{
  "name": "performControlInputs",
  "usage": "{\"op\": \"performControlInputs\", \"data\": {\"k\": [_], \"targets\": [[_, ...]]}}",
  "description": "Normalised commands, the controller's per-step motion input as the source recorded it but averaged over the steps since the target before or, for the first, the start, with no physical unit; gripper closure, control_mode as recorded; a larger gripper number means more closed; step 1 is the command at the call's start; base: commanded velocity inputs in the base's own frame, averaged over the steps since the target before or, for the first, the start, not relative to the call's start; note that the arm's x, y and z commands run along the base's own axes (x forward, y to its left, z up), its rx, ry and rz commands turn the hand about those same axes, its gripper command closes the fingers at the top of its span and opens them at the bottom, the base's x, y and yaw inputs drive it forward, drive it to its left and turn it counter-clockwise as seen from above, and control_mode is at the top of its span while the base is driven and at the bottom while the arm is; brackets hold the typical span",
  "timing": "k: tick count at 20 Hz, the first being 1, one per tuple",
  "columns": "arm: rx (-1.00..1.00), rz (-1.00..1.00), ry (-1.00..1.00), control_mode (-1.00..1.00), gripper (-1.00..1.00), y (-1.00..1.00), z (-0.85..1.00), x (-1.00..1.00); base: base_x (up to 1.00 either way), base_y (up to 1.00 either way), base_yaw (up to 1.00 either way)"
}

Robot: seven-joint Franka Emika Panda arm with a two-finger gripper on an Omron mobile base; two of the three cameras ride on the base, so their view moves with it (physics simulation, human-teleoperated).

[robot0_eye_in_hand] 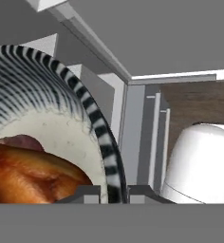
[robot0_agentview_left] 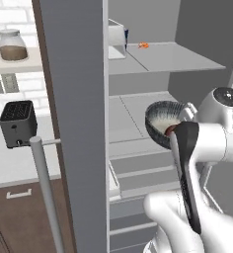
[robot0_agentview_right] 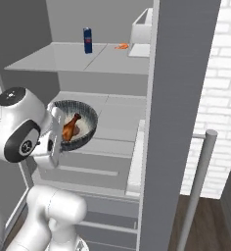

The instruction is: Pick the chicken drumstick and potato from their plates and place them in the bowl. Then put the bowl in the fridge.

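Bowl held up inside open fridge
Gripper clamped on bowl rim, w/ drumstick & potato in it, above mid shelf; blue can on upper shelf

The bowl, with the chicken drumstick inside, hangs before the fridge shelves.

Bowl tilted steeply, mouth sideways, up off the shelves inside the open fridge. Drumstick lies in its pale inside, bone end up. Potato, reddish-brown, tucked just behind the drumstick.
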Motion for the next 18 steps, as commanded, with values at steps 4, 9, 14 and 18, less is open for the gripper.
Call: {"op": "performControlInputs", "data": {"k": [4,9,14,18], "targets": [[0.00,0.12,0.01,-1.00,1.00,0.00,-0.26,1.00,0.00,0.00,0.00],[0.00,0.08,-0.03,-1.00,1.00,0.01,-0.23,0.90,0.00,0.00,0.00],[0.00,0.07,0.00,-1.00,1.00,0.00,-0.36,0.94,0.00,0.00,0.00],[0.00,0.03,0.00,-1.00,1.00,0.00,-0.27,0.78,0.00,0.00,0.00]]}}
